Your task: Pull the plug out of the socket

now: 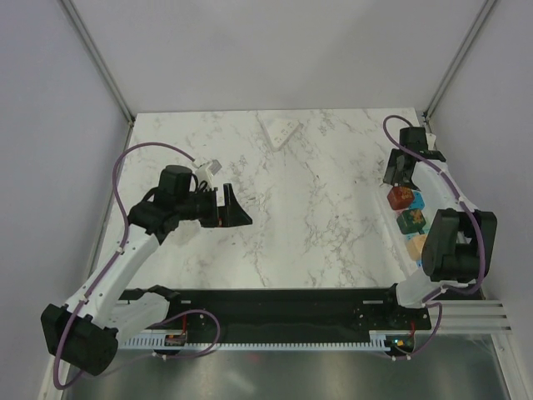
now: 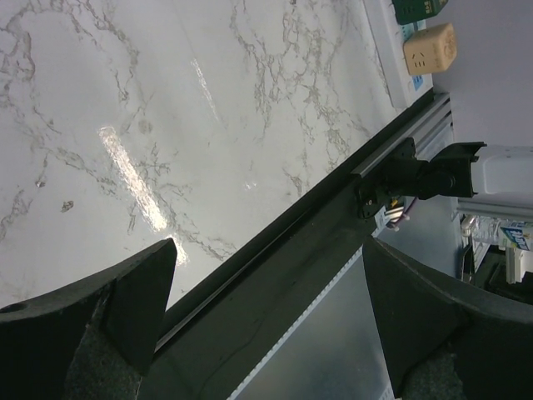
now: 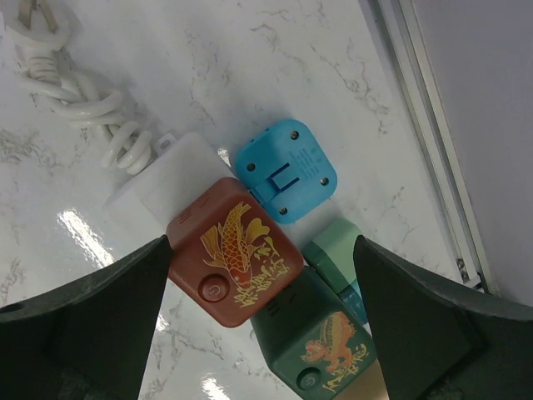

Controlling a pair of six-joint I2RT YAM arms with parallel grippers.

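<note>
A white socket strip point(image 3: 171, 179) lies along the table's right edge with cube-shaped plugs seated in it: a red plug point(image 3: 235, 252) with a gold fish, a dark green plug point(image 3: 329, 346) and a tan plug point(image 2: 429, 48). A blue plug point(image 3: 286, 171) lies beside the red one with its folded prongs up. My right gripper point(image 3: 261, 246) hovers open above the red plug point(image 1: 400, 198), a finger on either side and clear of it. My left gripper point(image 1: 233, 207) is open and empty over the table's left half, far from the strip.
The strip's coiled white cable point(image 3: 83, 108) lies behind it. A small white block point(image 1: 279, 131) sits at the back middle of the marble table point(image 1: 316, 217). A black rail point(image 2: 275, 258) runs along the near edge. An enclosure wall point(image 1: 491, 125) stands close to the right of the strip.
</note>
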